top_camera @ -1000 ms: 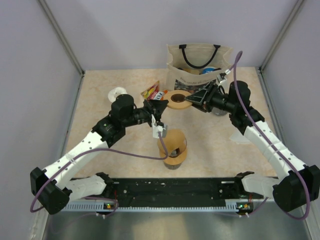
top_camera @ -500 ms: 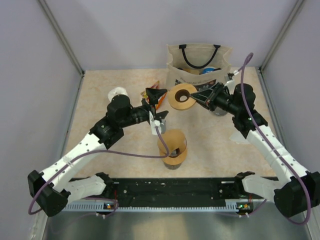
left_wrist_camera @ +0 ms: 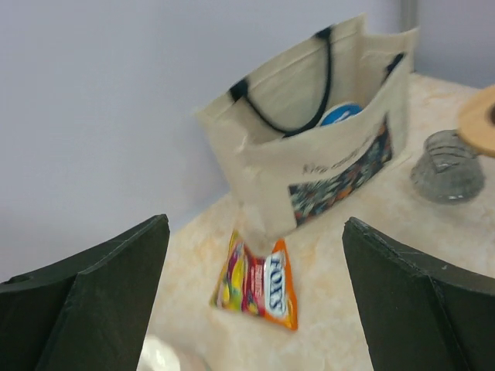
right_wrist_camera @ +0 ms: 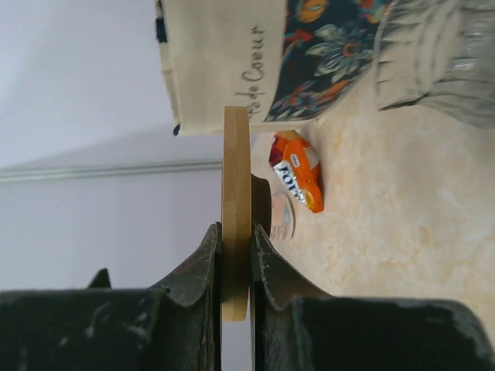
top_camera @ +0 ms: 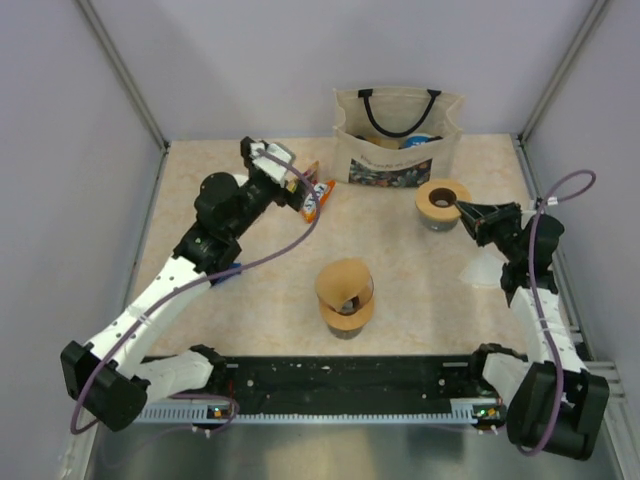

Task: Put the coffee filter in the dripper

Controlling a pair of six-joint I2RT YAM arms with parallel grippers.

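While your left gripper (left_wrist_camera: 255,224) hangs over the far left part of the table (top_camera: 420,300), its jaws stand wide apart and hold nothing. Below it you see a candy packet (left_wrist_camera: 259,282), lying flat just in front of a cloth bag (left_wrist_camera: 309,162) that stands upright near the back wall. Your right gripper (right_wrist_camera: 236,230) is closed narrow on a wooden ring (right_wrist_camera: 236,147); the fingers pinch its rim from both flat sides. In the top view this ring hangs just over a ribbed glass vessel (left_wrist_camera: 447,166) at the far right of the table. Whether it touches the glass, I cannot tell. The coffee filter (top_camera: 340,280), a brown paper cone, is in the middle of the table, well apart from both grippers. It sits on top of the dripper (top_camera: 347,320), which has a wooden collar. How deep it sits inside, the pictures do not show.
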